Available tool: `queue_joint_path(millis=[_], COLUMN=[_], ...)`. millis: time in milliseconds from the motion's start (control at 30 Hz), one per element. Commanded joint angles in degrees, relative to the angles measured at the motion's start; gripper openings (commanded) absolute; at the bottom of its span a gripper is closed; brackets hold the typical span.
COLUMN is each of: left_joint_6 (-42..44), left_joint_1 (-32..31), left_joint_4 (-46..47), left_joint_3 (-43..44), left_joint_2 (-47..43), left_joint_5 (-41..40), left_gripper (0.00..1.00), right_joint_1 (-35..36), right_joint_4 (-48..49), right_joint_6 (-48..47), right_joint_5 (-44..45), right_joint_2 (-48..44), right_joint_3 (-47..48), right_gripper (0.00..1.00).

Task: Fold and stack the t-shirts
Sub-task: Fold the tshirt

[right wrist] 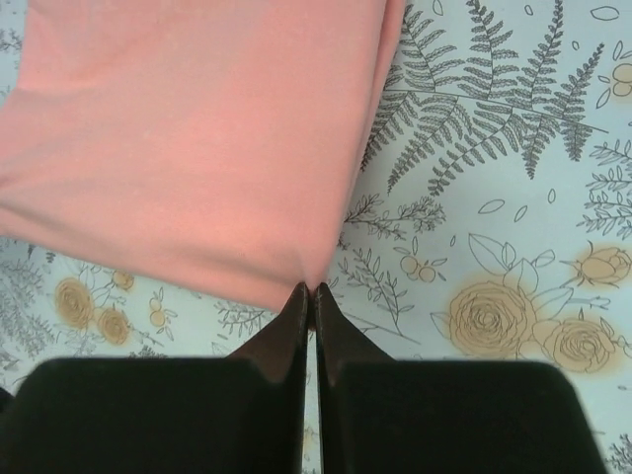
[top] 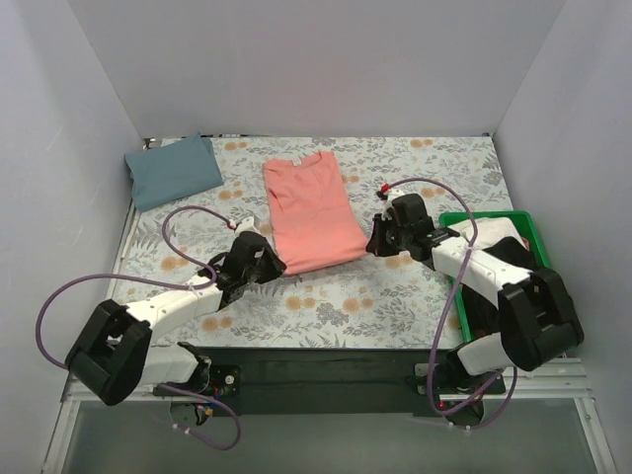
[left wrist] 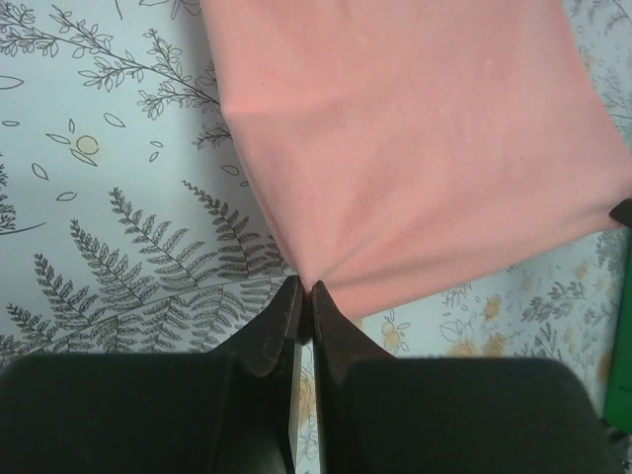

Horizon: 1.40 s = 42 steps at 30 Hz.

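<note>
A coral-pink t-shirt (top: pixel 311 209) lies lengthwise in the middle of the floral cloth, folded into a long strip with its collar at the far end. My left gripper (top: pixel 279 265) is shut on its near left corner (left wrist: pixel 302 276), where the fabric puckers into the closed tips. At the near right corner (right wrist: pixel 312 278) my right gripper (top: pixel 373 244) is shut on the fabric too. A slate blue-grey t-shirt (top: pixel 173 170) sits folded at the far left corner, away from both grippers.
A grey floral-print cloth (top: pixel 415 296) covers the table. A green plastic bin (top: pixel 520 225) stands at the right edge, partly under the right arm. White walls close in the back and both sides.
</note>
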Motion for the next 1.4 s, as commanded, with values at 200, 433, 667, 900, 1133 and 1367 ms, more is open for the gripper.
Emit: queue_joint_path(millis=[200,433,667,900,1133,1367], left_joint_6=[-0.5,0.7,0.8,0.1,-0.4,-0.5], left_joint_1=[-0.3,-0.5,-1.0,-1.7,-2.6,-2.6], left_joint_4=[-8.0,-14.9,-18.7,-20.0,-18.4,-9.7], left_joint_3=[-2.6,-2.5,0.1,2.7,4.2,4.6], left_joint_2=[-9.9,-15.8,-23.7,-26.2,-27.2,-21.8], left_joint_5=[4.6,6.8,11.7,17.1,17.2,16.6], left_gripper=[0.0,0.0,0.0,0.0,0.0,0.0], right_joint_1=[1.9,3.6,5.9,8.3,9.1,9.1], right_joint_4=[-5.8,-10.9,-16.0,-20.9,-22.3,-16.2], right_joint_6=[0.8,3.2,5.7,7.8,7.4,3.9], right_joint_5=[4.6,6.9,11.9,15.4,20.1,26.0], right_joint_2=[-12.2,-21.3,-31.3,-38.2,-40.8,-36.3], right_joint_3=[-4.0,-6.7,-7.0,-4.5,-1.9,1.6], right_gripper=[0.01,0.01,0.01,0.01,0.01,0.01])
